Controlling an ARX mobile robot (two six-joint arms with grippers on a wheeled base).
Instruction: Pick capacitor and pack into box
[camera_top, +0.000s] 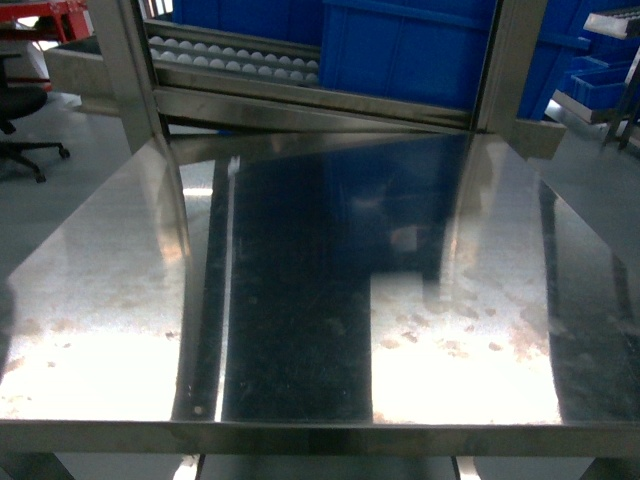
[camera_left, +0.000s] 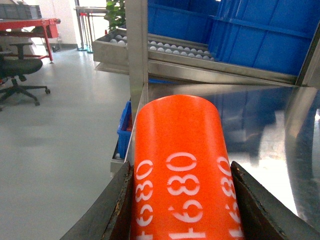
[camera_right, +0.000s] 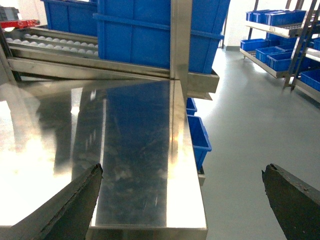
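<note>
My left gripper (camera_left: 182, 200) is clamped on the capacitor (camera_left: 182, 165), a fat orange cylinder printed with white digits reading 4680, its rounded end pointing away from the wrist and both dark fingers (camera_left: 117, 210) pressed against its sides. It hangs over the left edge of the steel table (camera_top: 120, 300), with grey floor to one side and the blue bins (camera_left: 250, 35) on the roller rack (camera_left: 170, 50) ahead. My right gripper (camera_right: 182, 200) stands wide apart with nothing between its fingers, out past the table's right edge. So I judge the picking to be done and the packing not yet begun. The trouble is the box: I cannot find it in any of my three views, and the head camera shows only bare reflective steel in front of me. What the next move calls for, I think, is locating that box before I carry anything anywhere, then bringing the capacitor over its opening. Whether its lid is off I cannot tell; my free right gripper may have to deal with that.
</note>
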